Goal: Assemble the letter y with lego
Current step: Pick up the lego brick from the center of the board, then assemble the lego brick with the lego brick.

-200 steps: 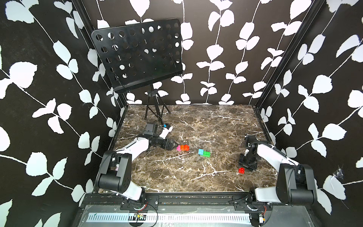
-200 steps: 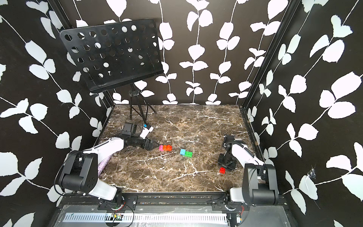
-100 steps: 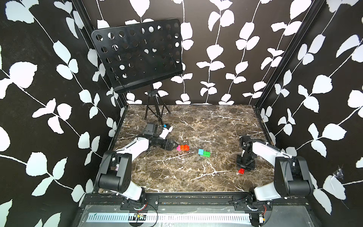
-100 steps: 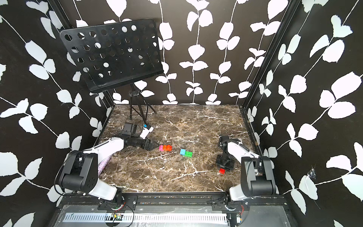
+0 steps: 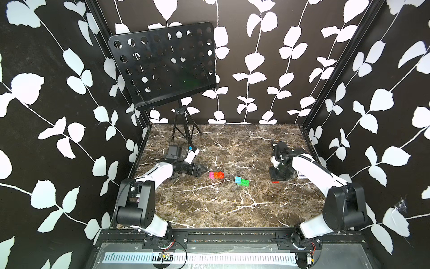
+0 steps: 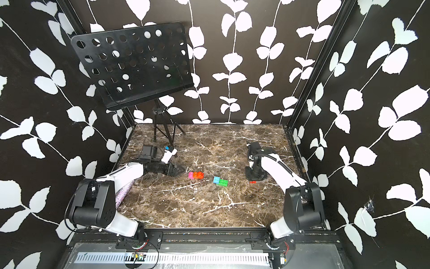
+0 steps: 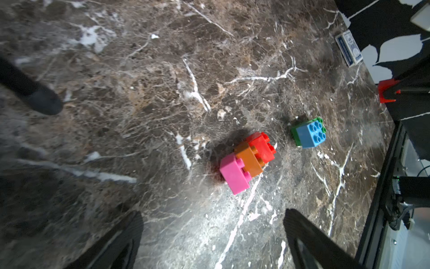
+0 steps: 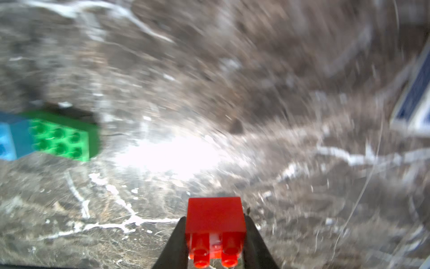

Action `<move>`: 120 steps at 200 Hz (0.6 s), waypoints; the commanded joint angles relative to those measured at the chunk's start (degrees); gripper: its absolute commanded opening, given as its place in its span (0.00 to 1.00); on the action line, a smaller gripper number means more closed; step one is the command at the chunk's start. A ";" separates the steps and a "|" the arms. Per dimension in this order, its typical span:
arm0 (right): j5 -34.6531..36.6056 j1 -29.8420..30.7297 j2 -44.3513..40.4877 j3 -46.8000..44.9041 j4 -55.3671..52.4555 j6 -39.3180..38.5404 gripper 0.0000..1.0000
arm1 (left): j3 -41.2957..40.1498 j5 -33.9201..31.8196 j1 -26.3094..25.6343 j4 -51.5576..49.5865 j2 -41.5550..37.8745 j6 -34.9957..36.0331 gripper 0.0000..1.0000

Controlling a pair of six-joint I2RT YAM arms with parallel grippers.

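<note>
The lego shows as two joined pieces and a single brick; no whole letter y is in view. A pink-orange-red row (image 5: 216, 175) (image 6: 196, 175) (image 7: 247, 163) lies on the marble left of centre. A light blue brick on a green one (image 5: 241, 181) (image 6: 220, 181) (image 7: 308, 134) (image 8: 58, 136) lies just right of it. My right gripper (image 5: 278, 178) (image 6: 254, 177) (image 8: 215, 233) is shut on a red brick (image 8: 215, 219) (image 5: 275, 182) (image 7: 386, 90), right of the blue-green piece. My left gripper (image 5: 201, 171) (image 6: 178, 171) (image 7: 213, 221) is open, low, just left of the pink end.
A black perforated music stand (image 5: 162, 62) (image 6: 132, 62) rises at the back left, its tripod legs (image 5: 183, 130) on the marble behind my left arm. A blue card box (image 7: 349, 50) (image 8: 416, 93) lies by the right wall.
My right gripper has shut on the red brick and carried it from the front right, leftward and farther back. The left arm has drawn back slightly to the left.
</note>
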 commanded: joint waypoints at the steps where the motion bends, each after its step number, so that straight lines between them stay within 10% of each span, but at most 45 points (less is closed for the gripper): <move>1: 0.35 4.62 4.48 4.33 -3.14 -16.03 0.23 | 1.23 3.15 0.29 -2.90 -1.03 1.94 0.96; 53: 2.98 13.95 13.04 10.79 -1.85 -41.15 0.23 | 4.58 3.12 1.70 -9.75 0.24 3.88 0.96; 120: 1.47 16.26 24.16 18.86 -4.52 -44.08 0.22 | 2.05 0.40 2.96 -6.05 -1.37 1.89 0.97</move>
